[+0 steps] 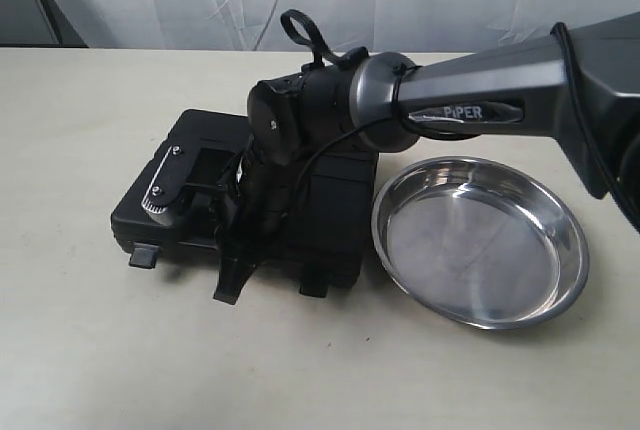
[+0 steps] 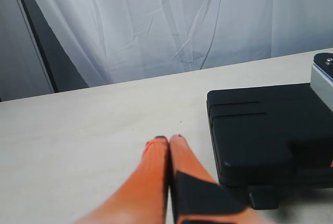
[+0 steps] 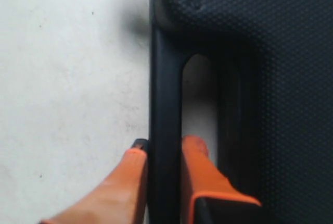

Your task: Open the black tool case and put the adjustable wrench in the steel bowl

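My right gripper [image 3: 165, 145] pinches the handle of a closed black tool case [image 1: 200, 140] on a pale table [image 1: 90, 350].
One orange finger sits in the handle slot and the other outside the near edge, both pressed on the thin handle bar [image 3: 165, 78]. The case lies left of centre, and the steel bowl [image 1: 480, 240] stands just beside it on the right. The wrench is out of sight, presumably inside the case. My left gripper [image 2: 169, 141] hovers closed and empty above the table, left of the case. I judge the case to be stiff plastic, weighty with tools, with a pebbled surface that resists slipping. The bar offers a sure hold, but the lid will lift only if both latches [image 1: 143, 255] are free, and the base may slide.
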### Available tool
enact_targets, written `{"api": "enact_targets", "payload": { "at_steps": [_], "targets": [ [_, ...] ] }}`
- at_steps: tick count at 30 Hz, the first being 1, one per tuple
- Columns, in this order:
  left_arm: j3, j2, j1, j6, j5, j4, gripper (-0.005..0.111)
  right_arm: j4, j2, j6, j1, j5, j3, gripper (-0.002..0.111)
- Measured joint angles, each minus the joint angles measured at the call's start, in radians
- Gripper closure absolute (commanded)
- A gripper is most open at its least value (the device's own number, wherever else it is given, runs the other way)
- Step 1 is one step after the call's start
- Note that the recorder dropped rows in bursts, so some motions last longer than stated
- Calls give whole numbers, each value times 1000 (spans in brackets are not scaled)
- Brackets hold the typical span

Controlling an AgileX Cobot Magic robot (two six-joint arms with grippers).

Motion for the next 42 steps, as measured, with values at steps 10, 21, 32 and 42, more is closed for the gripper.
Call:
{"api": "enact_targets", "payload": {
  "at_steps": [10,21,32,42],
  "targets": [
    [0,0,0,0,0,0,106,10,17,-21,0,-2,0,109],
    [0,0,0,0,0,0,106,18,27,-29,0,-4,0,69],
    [0,0,0,0,0,0,106,22,27,-34,0,-35,0,71],
    [0,0,0,0,0,0,106,36,27,-38,0,-51,0,100]
  ]
}}
